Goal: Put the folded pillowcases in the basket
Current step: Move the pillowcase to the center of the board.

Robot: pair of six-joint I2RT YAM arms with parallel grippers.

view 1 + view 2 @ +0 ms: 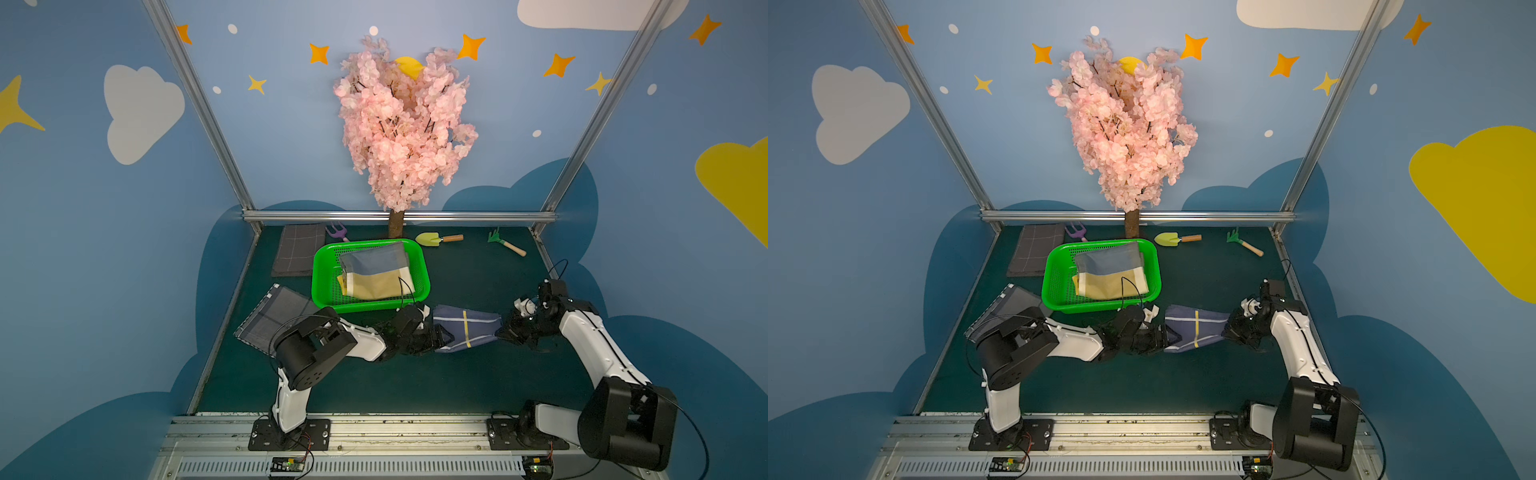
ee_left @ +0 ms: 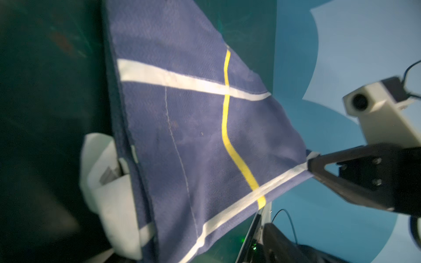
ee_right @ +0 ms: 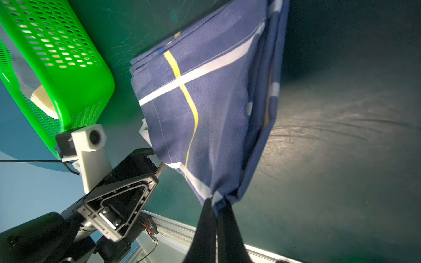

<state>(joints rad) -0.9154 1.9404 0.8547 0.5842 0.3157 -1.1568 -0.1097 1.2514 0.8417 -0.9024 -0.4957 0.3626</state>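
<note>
Pillowcase [image 1: 465,328] hangs between our grippers just near-right of basket [image 1: 370,307], right gripper [image 3: 216,202] pinched tight on its corner, left gripper [image 1: 434,334] at the opposite edge, grip unclear, so mid-transfer, next we lay it flat on the table.

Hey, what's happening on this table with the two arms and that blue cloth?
A folded navy pillowcase is between two robot arms, just in front of the green basket. The right arm has its jaws clamped on one end; the left arm is at the opposite end, but its grip is hard to make out. The pillowcase is not in the basket yet; the basket already holds another folded cloth.
</note>
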